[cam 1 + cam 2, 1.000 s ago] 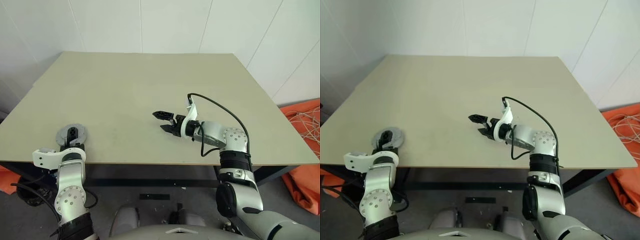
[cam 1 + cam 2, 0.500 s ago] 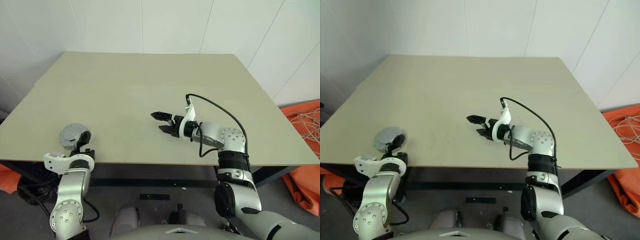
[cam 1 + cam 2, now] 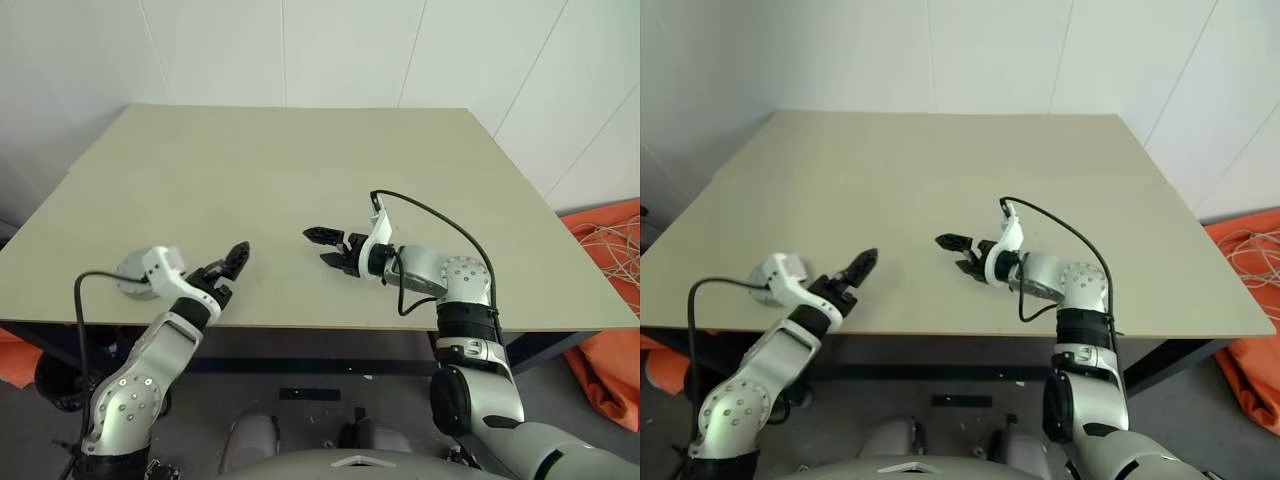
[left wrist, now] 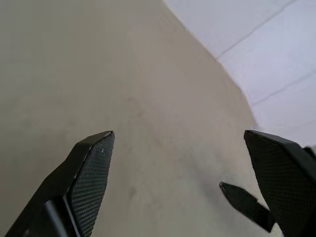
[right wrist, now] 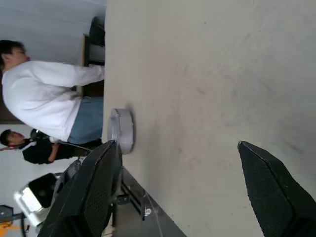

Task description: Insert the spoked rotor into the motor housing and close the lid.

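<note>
Since a second ago the left gripper (image 3: 232,262) has lifted off the motor housing (image 3: 137,273) and swung right, now reaching forward over the counter (image 3: 300,170) near its front edge, fingers spread wide and empty; the housing sits at the front left corner; the right gripper (image 3: 327,246) stays mid-counter, pointing left, fingers apart and empty; a person (image 5: 47,101) stands beyond the counter

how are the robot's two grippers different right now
The left gripper hangs over the table's near edge, close to the closed motor housing; the right gripper is farther in, near mid-table. The left points forward; the right points toward the robot's left. Both are open and hold nothing.
</note>
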